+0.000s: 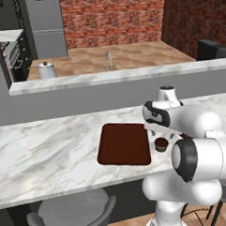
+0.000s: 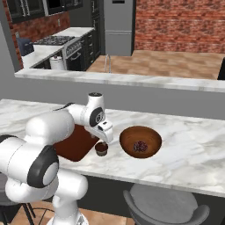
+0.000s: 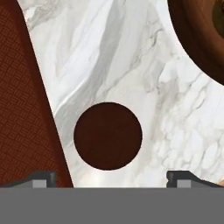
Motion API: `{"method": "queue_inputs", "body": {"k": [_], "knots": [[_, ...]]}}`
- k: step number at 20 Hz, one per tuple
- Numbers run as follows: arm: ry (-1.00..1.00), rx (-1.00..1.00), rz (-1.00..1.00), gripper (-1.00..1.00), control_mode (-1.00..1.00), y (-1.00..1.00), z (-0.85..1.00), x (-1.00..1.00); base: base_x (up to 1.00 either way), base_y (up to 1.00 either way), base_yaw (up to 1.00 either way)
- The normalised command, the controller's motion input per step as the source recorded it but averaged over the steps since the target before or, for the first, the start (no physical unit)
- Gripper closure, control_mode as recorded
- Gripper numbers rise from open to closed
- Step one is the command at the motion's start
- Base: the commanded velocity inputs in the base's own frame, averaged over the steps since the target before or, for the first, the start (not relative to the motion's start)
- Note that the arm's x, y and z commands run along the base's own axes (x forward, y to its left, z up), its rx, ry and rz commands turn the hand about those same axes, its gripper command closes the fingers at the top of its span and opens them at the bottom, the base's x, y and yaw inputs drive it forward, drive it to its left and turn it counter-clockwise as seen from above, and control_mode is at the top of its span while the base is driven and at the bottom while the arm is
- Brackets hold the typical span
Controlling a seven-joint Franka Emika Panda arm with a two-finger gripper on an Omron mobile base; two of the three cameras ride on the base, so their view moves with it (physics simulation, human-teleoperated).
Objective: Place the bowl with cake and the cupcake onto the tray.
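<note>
Where the arm leans over the marble counter in the left base view, the tray lies flat with the cupcake just beside its right edge. From the right base view, the gripper hangs right above the cupcake, between the tray and the bowl with cake. Looking down from the hand view, the jaws stand wide apart and empty, either side of the cupcake; the tray is left, the bowl with cake top right.

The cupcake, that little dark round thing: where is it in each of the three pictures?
Left base view: the cupcake sits on the marble counter just right of the tray.
Right base view: low centre, between the tray and the bowl with cake.
Hand view: centre, above the open fingers.
Shared landmark: the tray.
</note>
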Motion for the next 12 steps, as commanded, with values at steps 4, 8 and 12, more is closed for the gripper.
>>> {"method": "queue_inputs", "body": {"k": [4,8,12], "knots": [[-0.06,0.0,0.0,-1.0,-1.0,-0.01,-0.03,0.0,0.0,0.0,0.0],[-0.04,0.0,-0.07,-1.0,-1.0,0.0,-0.1,-0.05,0.0,0.0,0.0],[0.02,0.0,-0.25,-1.0,-1.0,0.01,-0.09,-0.42,0.0,0.0,0.0]]}}
